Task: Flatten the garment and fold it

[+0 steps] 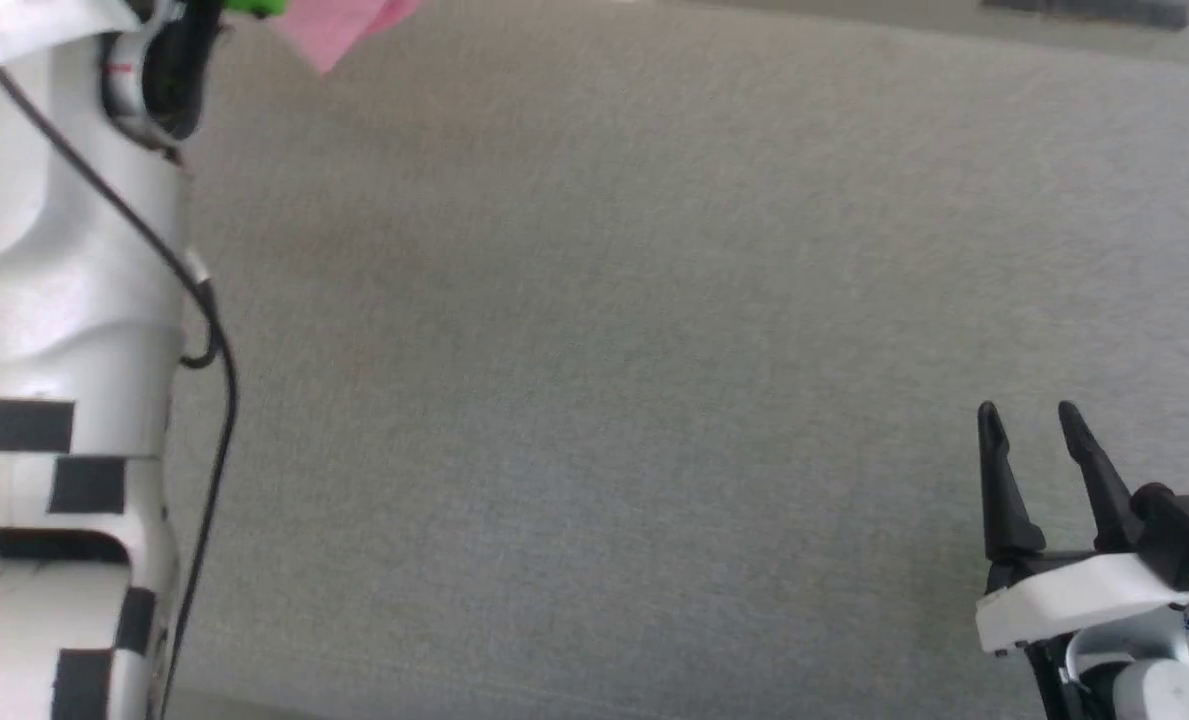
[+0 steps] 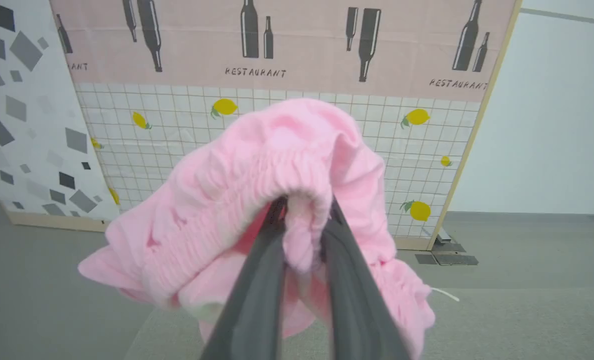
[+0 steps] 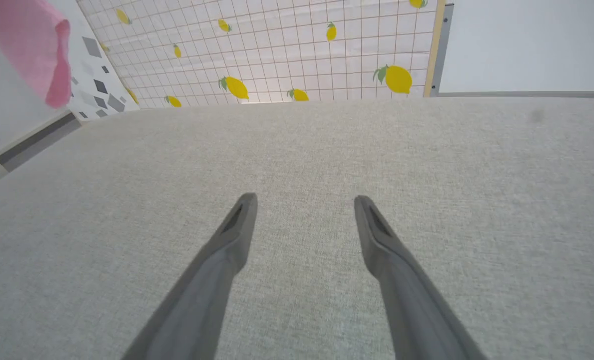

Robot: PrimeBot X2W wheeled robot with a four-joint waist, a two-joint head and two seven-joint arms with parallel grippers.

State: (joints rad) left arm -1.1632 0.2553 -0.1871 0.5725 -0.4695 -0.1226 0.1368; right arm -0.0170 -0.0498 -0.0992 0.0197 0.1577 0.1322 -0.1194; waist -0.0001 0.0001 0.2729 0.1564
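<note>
**Shorts up in L claw, R claw idle**

Your left claw [image 2: 306, 210] is clamped on the pink shorts [image 2: 257, 165]. In the left wrist view, both dark fingers [image 2: 257, 300] pinch a fold of the gathered elastic waistband [image 2: 237, 195]. The rest of the fabric is bunched over and around the tips, w/ folds drooping to both sides and below. Nothing's flat; it's one crumpled bundle.

You're holding the shorts [image 1: 339, 30] in the air, clear of the table [image 1: 604, 350]. In the head view they peek in at the top edge, left of middle, just past the end of your white left arm [image 1: 64, 250]. That puts them up over the far-left part of the table. A black cable [image 1: 219, 400] runs down that arm. In the right wrist view the shorts [image 3: 37, 50] hang at upper left, over the table's left edge and not touching it.

Your right claw [image 1: 1029, 415] sits near the table's near-right corner. Its fingers are spread apart w/ nothing between them. In its own wrist view, the right claw [image 3: 304, 200] points across bare grey table top, tips well above the surface, not touching it.

Bkgd: a panel [image 2: 177, 130] w/ a lemon-and-grid print, bottles and "RESTAURANT" lettering stands beyond the far edge.
</note>
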